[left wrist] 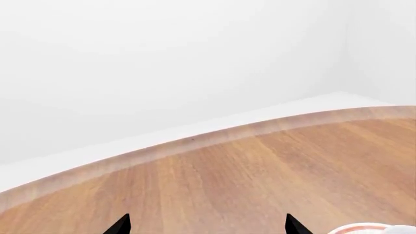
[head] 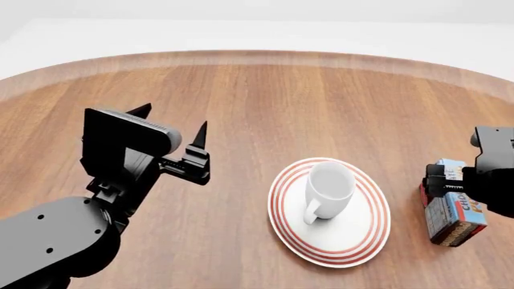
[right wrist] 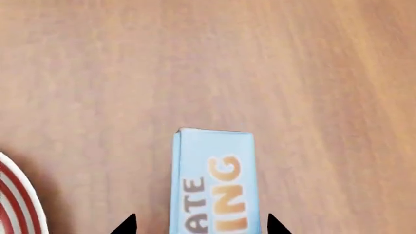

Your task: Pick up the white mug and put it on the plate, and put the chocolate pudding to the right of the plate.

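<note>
Blue-topped and brown-sided, the chocolate pudding [head: 454, 211] lies on the wooden table [head: 257, 102] just to the right of the plate [head: 329, 212], its long axis running away from the robot. The right gripper [right wrist: 201, 225] sits directly over its far half, the fingertips standing either side of the carton with a sliver of table showing between each tip and the carton; whether they press it I cannot tell. On the plate the white mug [head: 327, 189] stands upright, handle toward the robot. Well left of the plate, the left gripper [head: 170, 127] hovers spread apart and empty. Judged so, only the mug's placement looks done.
</note>
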Controlling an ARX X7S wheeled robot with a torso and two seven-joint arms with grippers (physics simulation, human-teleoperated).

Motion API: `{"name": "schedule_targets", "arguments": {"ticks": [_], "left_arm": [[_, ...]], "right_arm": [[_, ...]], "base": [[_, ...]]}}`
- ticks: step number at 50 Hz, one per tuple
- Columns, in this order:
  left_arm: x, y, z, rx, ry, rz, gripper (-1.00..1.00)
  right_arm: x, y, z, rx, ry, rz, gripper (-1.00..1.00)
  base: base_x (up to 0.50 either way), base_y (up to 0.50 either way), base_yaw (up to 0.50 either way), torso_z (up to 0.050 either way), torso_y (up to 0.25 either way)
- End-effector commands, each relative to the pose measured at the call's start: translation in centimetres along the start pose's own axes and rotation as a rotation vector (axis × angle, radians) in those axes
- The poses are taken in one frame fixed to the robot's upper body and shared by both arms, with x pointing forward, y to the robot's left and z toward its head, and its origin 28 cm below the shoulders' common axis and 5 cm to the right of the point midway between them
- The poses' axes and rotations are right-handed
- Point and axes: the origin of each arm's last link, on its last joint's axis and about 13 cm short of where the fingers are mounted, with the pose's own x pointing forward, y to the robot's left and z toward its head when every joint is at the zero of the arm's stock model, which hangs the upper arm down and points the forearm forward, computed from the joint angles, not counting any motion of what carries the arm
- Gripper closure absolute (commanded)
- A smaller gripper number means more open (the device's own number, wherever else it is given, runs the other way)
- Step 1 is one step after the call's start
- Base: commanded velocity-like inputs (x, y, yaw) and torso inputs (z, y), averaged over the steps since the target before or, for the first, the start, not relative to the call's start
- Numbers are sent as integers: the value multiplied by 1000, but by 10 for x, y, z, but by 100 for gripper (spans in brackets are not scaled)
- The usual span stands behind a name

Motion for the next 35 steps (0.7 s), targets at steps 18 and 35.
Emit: {"name": "schedule_targets", "arguments": {"ticks": [18, 35], "left_arm": [[4, -4, 2, 2, -23, -32, -100], [3, -3, 5, 5, -29, -36, -100]], "right_arm": [[-26, -5, 34, -58, -85, 7, -100], [-49, -5, 61, -114, -169, -5, -100]], "base": [[0, 0, 0, 0, 0], [0, 0, 0, 0, 0]]}}
